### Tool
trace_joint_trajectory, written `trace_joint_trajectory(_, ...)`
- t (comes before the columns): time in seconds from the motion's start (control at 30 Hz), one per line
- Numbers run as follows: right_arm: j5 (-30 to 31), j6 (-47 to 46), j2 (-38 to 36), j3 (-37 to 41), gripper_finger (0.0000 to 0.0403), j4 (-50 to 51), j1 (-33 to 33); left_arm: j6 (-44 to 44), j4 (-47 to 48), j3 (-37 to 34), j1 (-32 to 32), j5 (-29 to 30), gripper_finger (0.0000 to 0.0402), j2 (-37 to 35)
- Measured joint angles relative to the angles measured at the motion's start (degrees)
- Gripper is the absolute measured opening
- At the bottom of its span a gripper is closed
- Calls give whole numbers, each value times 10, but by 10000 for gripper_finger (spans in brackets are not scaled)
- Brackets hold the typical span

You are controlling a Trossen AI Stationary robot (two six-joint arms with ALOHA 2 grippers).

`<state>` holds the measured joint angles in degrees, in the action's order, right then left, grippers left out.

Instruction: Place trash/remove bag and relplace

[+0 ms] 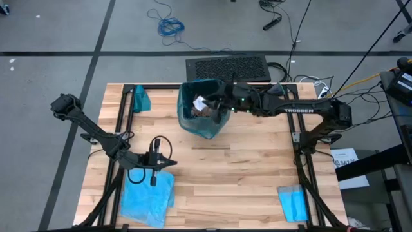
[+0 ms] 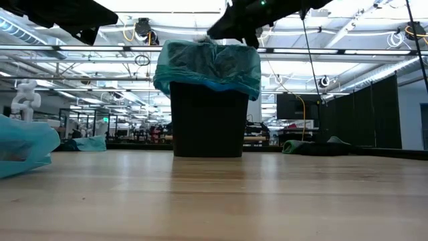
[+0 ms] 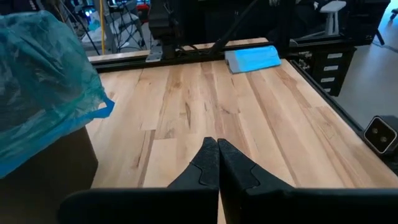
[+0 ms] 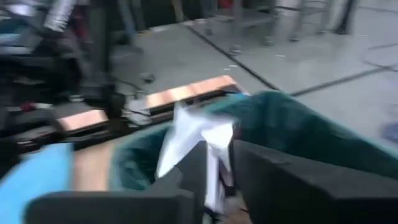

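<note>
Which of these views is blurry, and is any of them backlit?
Right wrist view: motion-smeared, the white wrapper and bag rim soft. Low view: bright ceiling lights behind leave the bin a dark silhouette. High and left wrist views: evenly lit, sharp.

One camera looks straight down on my whole counter (image 1: 212, 187); another sits level at its surface. Both share the lined bin (image 2: 207, 100). My wrist cameras look closely past each claw.
</note>
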<state>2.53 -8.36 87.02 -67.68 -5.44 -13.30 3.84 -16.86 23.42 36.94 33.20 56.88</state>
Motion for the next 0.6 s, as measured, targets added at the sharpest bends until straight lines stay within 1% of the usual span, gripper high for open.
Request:
trace_joint_trajectory(0.07, -10, -4, 0, 0, 114, -1, -3, -4, 0, 0, -7, 0, 0, 0)
trace_joint_trajectory(0.17, -10, -20, 0, 0, 156, 7, -2, -12, 0, 0, -18, 1, 0, 0)
trace_joint_trajectory(0.27, -12, -37, -3, 0, 181, 6, -2, -13, 15, 0, -29, -13, 0, 0)
trace_joint_trajectory(0.33, -12, -38, -5, 0, 185, 5, 1, -11, 32, 0, -36, -30, 0, 0)
trace_joint_trajectory(0.5, -14, -28, -6, 0, 178, -3, 10, 0, 39, 0, -49, -33, 0, 0)
trace_joint_trajectory(0.53, -14, -20, -6, 0, 175, -5, 13, -6, 35, 0, -52, -31, 0, 0)
trace_joint_trajectory(0.6, -13, 4, -9, 0, 169, -3, 26, -16, 6, 0, -55, 1, 0, 0)
